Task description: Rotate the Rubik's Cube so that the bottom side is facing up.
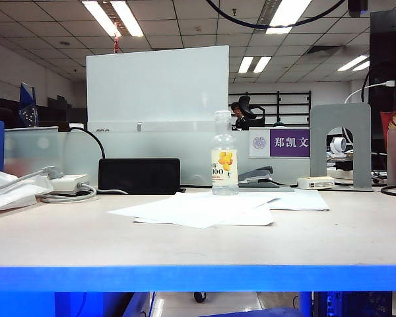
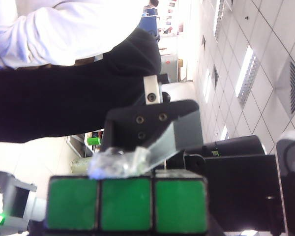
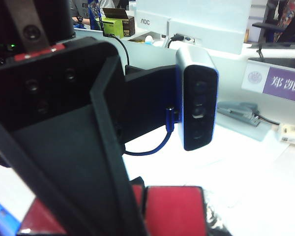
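- Office lights shine over a pale table with a blue front edge.
- White sheets of paper lie in the middle of the table, and a clear bottle with an orange label stands upright at their back edge.
- A black box and a stapler sit behind, near the bottle. Only a small dark piece of the robot and its cable show at the top edge of this outside view.
- The Rubik's Cube is up in the air. Its green side fills the low part of the left wrist view.
- The left gripper has one finger pressed on the cube's edge; it seems to be pinching the cube.
- The right gripper is right at the cube's red side. I cannot tell if its jaws grip.
- A person in a white shirt stands behind.
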`<action>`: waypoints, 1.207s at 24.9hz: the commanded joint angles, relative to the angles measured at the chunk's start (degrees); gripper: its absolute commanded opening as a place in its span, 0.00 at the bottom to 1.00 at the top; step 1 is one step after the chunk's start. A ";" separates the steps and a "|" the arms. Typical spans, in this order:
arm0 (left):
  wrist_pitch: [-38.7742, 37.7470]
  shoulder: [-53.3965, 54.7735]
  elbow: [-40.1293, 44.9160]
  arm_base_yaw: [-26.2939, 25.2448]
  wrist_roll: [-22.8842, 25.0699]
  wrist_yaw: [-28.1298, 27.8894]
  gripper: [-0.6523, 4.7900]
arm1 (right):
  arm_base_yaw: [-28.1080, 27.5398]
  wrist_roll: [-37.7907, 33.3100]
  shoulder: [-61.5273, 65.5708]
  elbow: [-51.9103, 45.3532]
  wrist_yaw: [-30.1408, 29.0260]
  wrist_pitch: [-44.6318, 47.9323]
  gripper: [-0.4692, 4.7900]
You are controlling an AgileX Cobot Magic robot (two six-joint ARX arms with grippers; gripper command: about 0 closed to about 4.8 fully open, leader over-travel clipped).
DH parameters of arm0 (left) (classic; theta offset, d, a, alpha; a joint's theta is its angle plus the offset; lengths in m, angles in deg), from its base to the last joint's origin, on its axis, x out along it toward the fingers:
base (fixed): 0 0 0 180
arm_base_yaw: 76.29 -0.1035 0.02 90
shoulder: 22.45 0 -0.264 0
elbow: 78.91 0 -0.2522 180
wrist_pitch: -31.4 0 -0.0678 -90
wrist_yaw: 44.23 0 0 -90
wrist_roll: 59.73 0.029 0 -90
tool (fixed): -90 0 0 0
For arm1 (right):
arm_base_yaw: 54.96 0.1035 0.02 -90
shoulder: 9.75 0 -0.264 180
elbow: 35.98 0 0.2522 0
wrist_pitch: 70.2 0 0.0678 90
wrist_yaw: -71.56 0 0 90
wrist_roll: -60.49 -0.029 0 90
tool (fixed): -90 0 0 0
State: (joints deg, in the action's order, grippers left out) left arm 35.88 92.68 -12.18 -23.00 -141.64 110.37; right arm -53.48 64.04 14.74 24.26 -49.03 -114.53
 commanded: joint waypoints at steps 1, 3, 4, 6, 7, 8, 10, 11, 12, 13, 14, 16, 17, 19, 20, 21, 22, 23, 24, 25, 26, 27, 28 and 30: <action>7.30 -0.48 -0.42 -1.38 1.70 -1.99 0.22 | -0.02 -1.79 -0.31 0.26 -1.05 -2.43 0.51; 7.63 -0.48 -0.42 -1.42 1.73 -3.02 0.22 | -0.02 -1.79 -0.31 0.26 -1.05 -2.40 0.51; 7.65 -0.48 -0.42 -1.42 1.75 -3.34 0.22 | -0.02 -1.79 -0.26 0.26 -1.03 -2.38 0.51; 7.69 -0.48 -0.42 -1.49 2.01 -3.45 0.29 | -0.02 -1.79 -0.24 0.26 -1.05 -2.40 0.51; 7.72 -0.48 -0.42 -1.75 2.40 -3.98 0.42 | -0.02 -1.79 -0.24 0.26 -1.05 -2.38 0.51; 8.04 -0.48 -0.42 -1.84 2.40 -4.13 0.49 | -0.02 -1.81 -0.24 0.26 -1.05 -2.38 0.51; 8.52 -0.48 -0.42 -2.19 2.51 -5.09 0.58 | -0.02 -1.81 -0.22 0.26 -1.05 -2.38 0.51; 8.90 -0.48 -0.42 -2.51 2.73 -5.57 0.58 | -0.02 -1.81 -0.15 0.26 -1.05 -2.43 0.51; 9.38 -0.48 -0.42 -2.80 3.17 -5.99 0.58 | -0.02 -1.81 -0.11 0.26 -1.03 -2.40 0.51; 9.33 -0.48 -0.42 -3.17 4.17 -7.19 0.63 | -0.02 -1.84 -0.07 0.26 -1.05 -2.40 0.51; 9.51 -0.48 -0.44 -3.61 4.35 -8.39 0.73 | -0.02 -1.84 -0.02 0.26 -1.05 -2.40 0.51; 9.40 -0.48 -0.42 -4.70 4.48 -9.81 0.82 | 0.00 -1.88 0.22 0.26 -1.07 -2.29 0.51; 9.22 -0.46 -0.44 -5.07 4.55 -9.97 0.82 | 0.15 -1.92 0.28 0.24 -1.03 -2.25 0.51; 9.07 -0.46 -0.42 -5.33 5.42 -10.19 0.82 | 0.22 -2.29 0.15 0.26 -1.09 -2.23 0.51; 9.16 -0.46 -0.44 -5.38 5.42 -10.47 0.82 | 0.28 -2.86 0.17 0.26 -1.62 -2.34 0.51; 9.16 -0.46 -0.46 -5.66 5.42 -10.60 0.87 | 0.66 -3.91 0.33 0.26 -1.53 -2.29 0.51; 9.09 -0.46 -0.46 -6.27 5.46 -10.58 0.97 | 0.81 -3.98 0.85 0.26 -1.18 -2.19 0.51; 9.09 -0.46 -0.50 -7.78 6.29 -10.71 1.00 | 0.72 -3.96 2.01 0.26 -0.98 -2.19 0.51; 9.07 -0.48 -0.61 -8.57 7.23 -10.58 1.00 | 0.90 -4.04 2.60 0.28 -1.03 -2.21 0.51; 9.05 -0.50 -1.18 -10.91 9.92 -10.34 1.00 | 1.57 -5.33 4.00 0.28 -1.07 -2.19 0.51; 9.03 -0.57 -1.66 -12.00 10.97 -9.68 1.00 | 1.84 -6.10 4.55 0.28 -1.49 -2.23 0.51; 9.03 -0.59 -3.39 -14.58 12.85 -8.31 1.00 | 2.21 -8.33 5.44 0.31 -1.55 -2.27 0.51; 9.03 -0.59 -4.24 -15.61 13.68 -7.78 1.00 | 2.19 -9.11 5.97 0.33 -1.57 -2.23 0.51; 7.89 -0.59 -8.41 -18.88 19.30 -6.58 1.00 | 2.10 -9.55 8.04 1.75 -1.49 -3.15 0.51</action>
State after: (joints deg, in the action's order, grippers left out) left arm 43.66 92.55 -18.47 -40.79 -126.89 102.81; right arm -51.30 55.10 21.95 24.55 -50.10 -118.70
